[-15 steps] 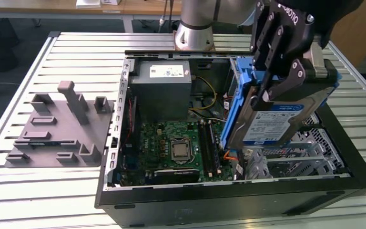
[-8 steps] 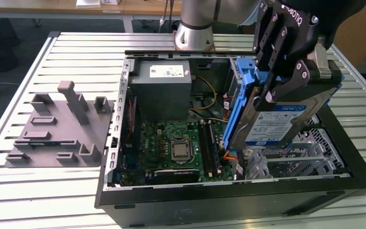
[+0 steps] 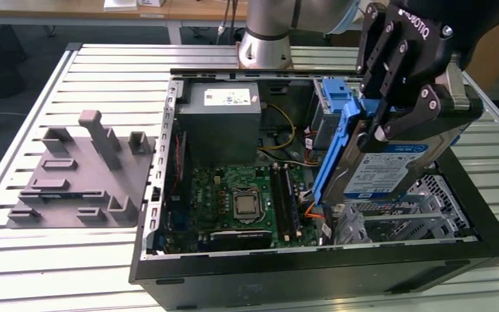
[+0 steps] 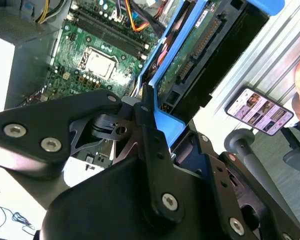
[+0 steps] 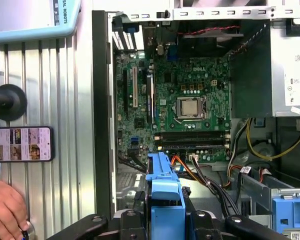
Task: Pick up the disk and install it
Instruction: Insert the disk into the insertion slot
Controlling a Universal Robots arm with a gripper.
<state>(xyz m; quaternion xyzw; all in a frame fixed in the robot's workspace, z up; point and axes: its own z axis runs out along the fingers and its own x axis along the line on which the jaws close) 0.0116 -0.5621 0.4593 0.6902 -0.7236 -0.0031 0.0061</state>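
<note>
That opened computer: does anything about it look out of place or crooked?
Yes. The silver rectangular hard drive with a blue plastic frame hangs tilted over the open black computer case. It is clamped in the black gripper, not seated in a bay. A lit smartphone sits beside the case, near a person's hand.

Slatted metal table (image 3: pixel 50 260), open computer case (image 3: pixel 319 270), grey fixture (image 3: pixel 67 188)

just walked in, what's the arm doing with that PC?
The gripper is shut on the disk, clamping its blue carrier frame. It holds the disk tilted on edge over the open computer case, by the drive cage to the exterior view's right of the motherboard. Not seated yet. A person's hand is near a phone outside the case.
</note>
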